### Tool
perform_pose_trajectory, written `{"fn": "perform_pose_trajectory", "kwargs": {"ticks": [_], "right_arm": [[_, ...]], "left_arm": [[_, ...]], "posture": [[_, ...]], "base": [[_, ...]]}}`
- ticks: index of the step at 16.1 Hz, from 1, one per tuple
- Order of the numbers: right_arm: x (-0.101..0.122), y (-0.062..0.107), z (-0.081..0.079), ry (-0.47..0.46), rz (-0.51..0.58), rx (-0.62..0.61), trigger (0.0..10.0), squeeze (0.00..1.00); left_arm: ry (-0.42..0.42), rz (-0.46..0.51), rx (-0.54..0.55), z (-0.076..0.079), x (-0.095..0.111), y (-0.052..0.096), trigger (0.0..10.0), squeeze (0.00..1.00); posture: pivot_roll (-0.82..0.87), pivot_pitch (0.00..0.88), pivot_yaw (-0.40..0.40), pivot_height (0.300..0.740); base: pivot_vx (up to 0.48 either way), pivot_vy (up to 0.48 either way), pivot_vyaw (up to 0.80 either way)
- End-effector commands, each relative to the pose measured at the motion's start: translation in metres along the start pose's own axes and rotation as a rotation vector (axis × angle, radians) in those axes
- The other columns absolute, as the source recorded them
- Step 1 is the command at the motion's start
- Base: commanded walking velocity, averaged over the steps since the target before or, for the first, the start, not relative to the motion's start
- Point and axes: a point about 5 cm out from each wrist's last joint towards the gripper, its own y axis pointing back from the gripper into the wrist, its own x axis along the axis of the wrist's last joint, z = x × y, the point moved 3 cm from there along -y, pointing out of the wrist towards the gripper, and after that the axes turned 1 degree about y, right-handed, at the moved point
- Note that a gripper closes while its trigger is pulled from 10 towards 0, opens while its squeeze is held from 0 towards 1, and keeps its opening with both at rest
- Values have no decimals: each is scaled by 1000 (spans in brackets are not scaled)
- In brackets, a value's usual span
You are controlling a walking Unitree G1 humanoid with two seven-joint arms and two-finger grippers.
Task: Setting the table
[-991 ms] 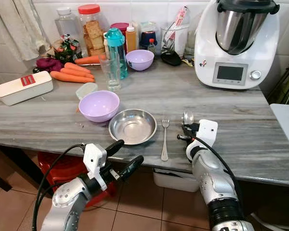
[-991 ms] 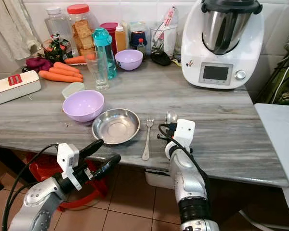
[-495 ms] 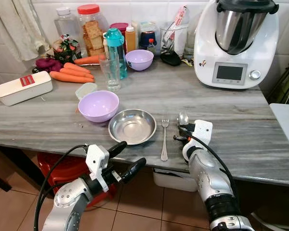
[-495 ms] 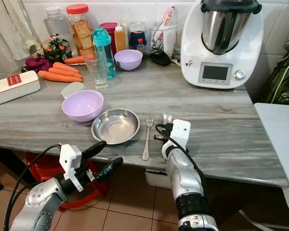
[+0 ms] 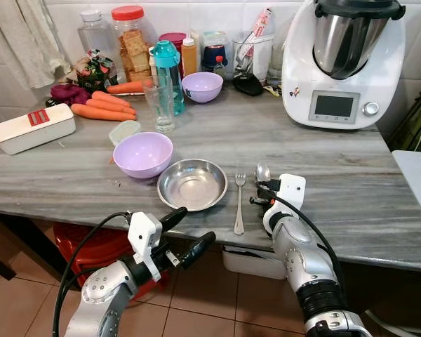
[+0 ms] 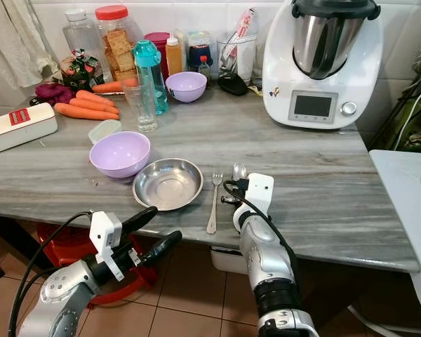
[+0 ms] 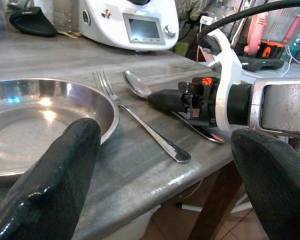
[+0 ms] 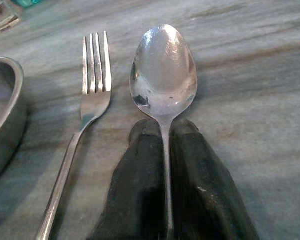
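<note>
From the head, the right end effector (image 5: pixel 261 193) has slid the spoon (image 5: pixel 262 173) leftward over the last second, so it now lies just beside the fork (image 5: pixel 239 203), with the steel plate (image 5: pixel 193 184) on the fork's far side. The left end effector (image 5: pixel 186 232) hangs spread open below the counter (image 5: pixel 351 161) edge, much as before.

The left wrist view shows the spoon's handle clamped in the right end effector, bowl resting near the fork's tines.

In the right wrist view both black fingers (image 8: pixel 200 185) pinch the handle, the spoon parallel to the fork and apart from it. The place setting looks nearly laid; letting go seems all that's left.
</note>
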Motion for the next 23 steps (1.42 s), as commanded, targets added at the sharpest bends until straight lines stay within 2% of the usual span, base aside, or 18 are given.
{"fn": "perform_pose_trajectory", "kwargs": {"ticks": [1, 6, 9, 13, 15, 16, 18, 20, 21, 23], "right_arm": [[-13, 1, -1, 2, -49, 8, 10000, 1000], [-12, 3, 3, 5, -38, -4, 10000, 1000], [4, 5, 6, 26, 30, -8, 10000, 1000], [30, 15, 9, 66, 152, -16, 10000, 1000], [40, 30, 13, 151, 238, -22, 10000, 1000], [43, 35, 14, 162, 268, -28, 10000, 1000], [47, 57, 19, 294, 372, -28, 10000, 1000], [43, 70, 29, 341, 393, -55, 10000, 1000], [40, 82, 37, 389, 407, -77, 10000, 1000], [37, 96, 52, 408, 409, -124, 10000, 1000]], "left_arm": [[-15, -6, -4, 2, 0, 0, 10000, 0], [-12, -8, -11, 1, -1, -1, 10000, 0], [-12, -8, -13, 0, -2, -1, 10000, 0], [-16, -8, -11, -1, -2, -2, 10000, 0], [-19, -4, -7, -2, -2, -2, 10000, 0], [-23, 2, -4, -2, -1, -2, 10000, 0], [-28, 27, 11, -3, 3, -4, 10000, 0], [-31, 42, 24, -4, 6, -5, 10000, 0], [-33, 53, 35, -5, 8, -7, 10000, 0], [-45, 74, 88, -8, 11, -9, 10000, 0]], "posture": [[-10, 0, 34, 740], [-15, 0, 35, 740], [-15, 0, 32, 740], [-11, 0, 30, 740], [-8, 0, 31, 740], [-7, 0, 32, 740], [-11, 0, 34, 740], [-14, 0, 36, 740], [-23, 0, 40, 740], [-34, 0, 49, 740]], "base": [[0, 0, 0], [0, 0, 0], [0, 0, 0], [0, 0, 0], [0, 0, 0], [0, 0, 0], [0, 0, 0], [0, 0, 0], [0, 0, 0], [0, 0, 0]]}}
